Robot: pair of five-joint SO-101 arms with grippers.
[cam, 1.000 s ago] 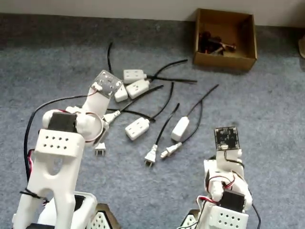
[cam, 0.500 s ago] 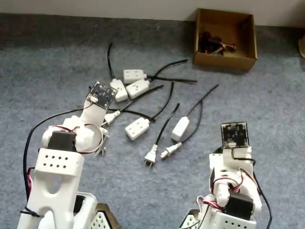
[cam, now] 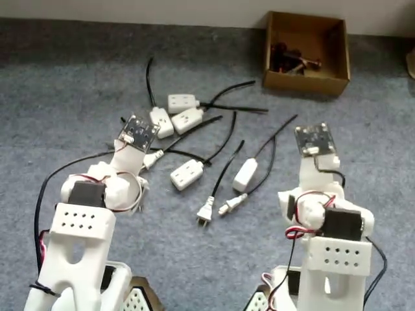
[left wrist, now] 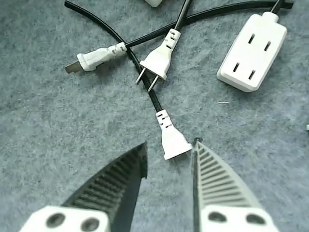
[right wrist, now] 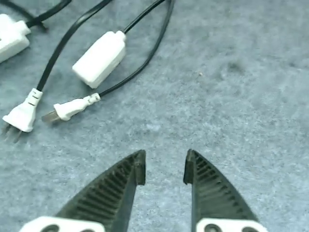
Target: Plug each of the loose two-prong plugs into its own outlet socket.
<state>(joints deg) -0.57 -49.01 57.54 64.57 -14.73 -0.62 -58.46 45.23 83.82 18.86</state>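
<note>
Grey table (cam: 65, 78) stretches wide, cables strewn across its middle; the cardboard box (cam: 305, 84) sits at the far edge, well apart from the action. Left gripper (left wrist: 169, 147) hangs low, jaws spread, with a white plug (left wrist: 172, 139) lying right at the gap between its tips, not pinched. Right gripper (right wrist: 164, 154) hovers with jaws parted over bare table; a socket block (right wrist: 99, 59) and a loose plug (right wrist: 72, 107) lie near, beyond it. A second socket (left wrist: 252, 50) waits close by the left side. Here's the danger, I'd say: the white plug lies flat and skewed to the jaws, so closing could clip one edge and flick it aside; its black cord (left wrist: 153, 99) runs in among the others, so a lift may drag neighbours along.
</note>
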